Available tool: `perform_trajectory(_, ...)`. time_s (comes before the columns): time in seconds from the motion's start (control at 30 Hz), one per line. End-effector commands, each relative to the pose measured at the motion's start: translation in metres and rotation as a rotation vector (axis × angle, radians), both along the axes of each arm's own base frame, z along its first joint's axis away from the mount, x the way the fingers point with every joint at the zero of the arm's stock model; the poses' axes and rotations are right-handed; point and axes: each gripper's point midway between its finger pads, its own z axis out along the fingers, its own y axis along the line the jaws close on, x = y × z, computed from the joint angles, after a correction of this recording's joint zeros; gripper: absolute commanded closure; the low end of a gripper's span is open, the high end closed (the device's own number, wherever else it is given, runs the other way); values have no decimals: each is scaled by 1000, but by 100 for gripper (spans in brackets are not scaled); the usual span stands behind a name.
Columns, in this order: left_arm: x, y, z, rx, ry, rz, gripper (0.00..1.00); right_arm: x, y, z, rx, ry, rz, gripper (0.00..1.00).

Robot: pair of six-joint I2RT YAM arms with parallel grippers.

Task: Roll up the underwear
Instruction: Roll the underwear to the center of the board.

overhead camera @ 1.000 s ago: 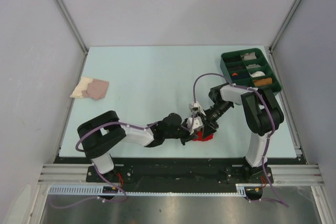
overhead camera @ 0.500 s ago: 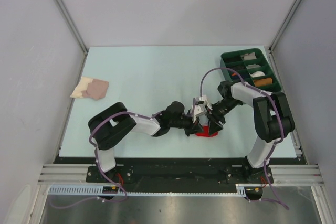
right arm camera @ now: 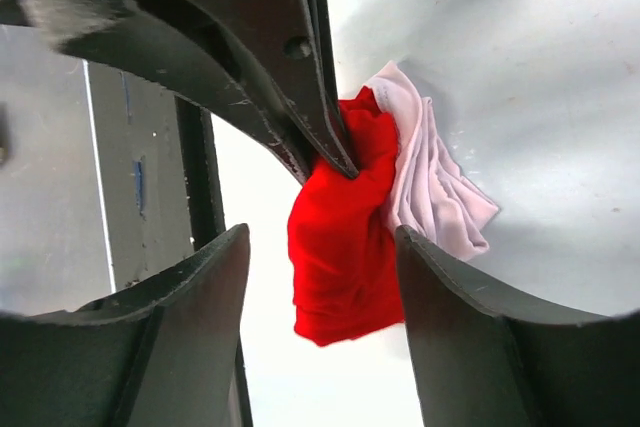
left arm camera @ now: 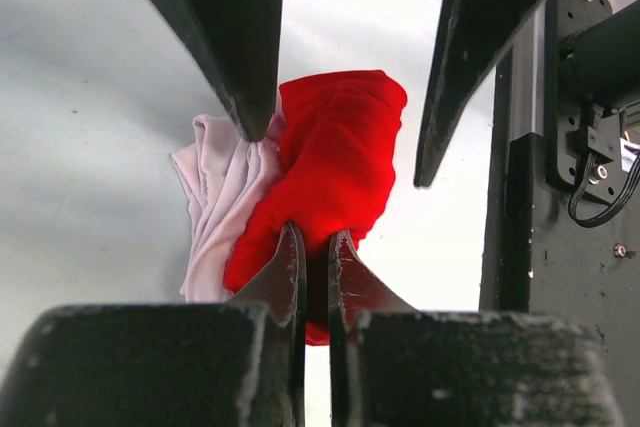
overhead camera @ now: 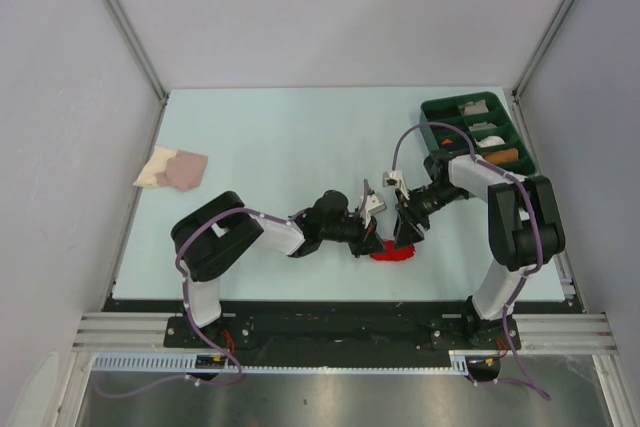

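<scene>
Red underwear (overhead camera: 392,253); green tray (overhead camera: 428,123) well apart.

Folded beige-and-pink cloth (overhead camera: 172,168) at left, green divided tray (overhead camera: 427,115) in far-right corner.

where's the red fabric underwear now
Top view: the bunched red fabric underwear lies right of centre, near the front of the table, pinched in the left gripper beside the right gripper.

Overhead view: bright, even, diffuse light; sharp; faint soft shadow beside underwear (overhead camera: 392,253). Wrist views: table (left arm camera: 90,97) around underwear partly blown out near white; underwear red saturated, folds crisp; foreground below underwear dark, blurred.
</scene>
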Motion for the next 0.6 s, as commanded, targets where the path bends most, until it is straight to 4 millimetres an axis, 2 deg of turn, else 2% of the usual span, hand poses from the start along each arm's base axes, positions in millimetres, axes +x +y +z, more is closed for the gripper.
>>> perform_trajectory(0.0, -27, 62, -94, 338, 208, 71, 100, 3, 5, -13, 3, 61, -6, 33)
perform_trajectory(0.13, -26, 62, -95, 326, 219, 82, 100, -1, 2, -27, -41, 109, -7, 25)
perform_trajectory(0.17, -25, 62, -94, 323, 222, 86, 100, 3, 2, -31, -50, 98, -12, 1)
perform_trajectory(0.57, -22, 60, -90, 296, 225, 96, 100, 6, -9, -70, -245, 62, -66, 0)
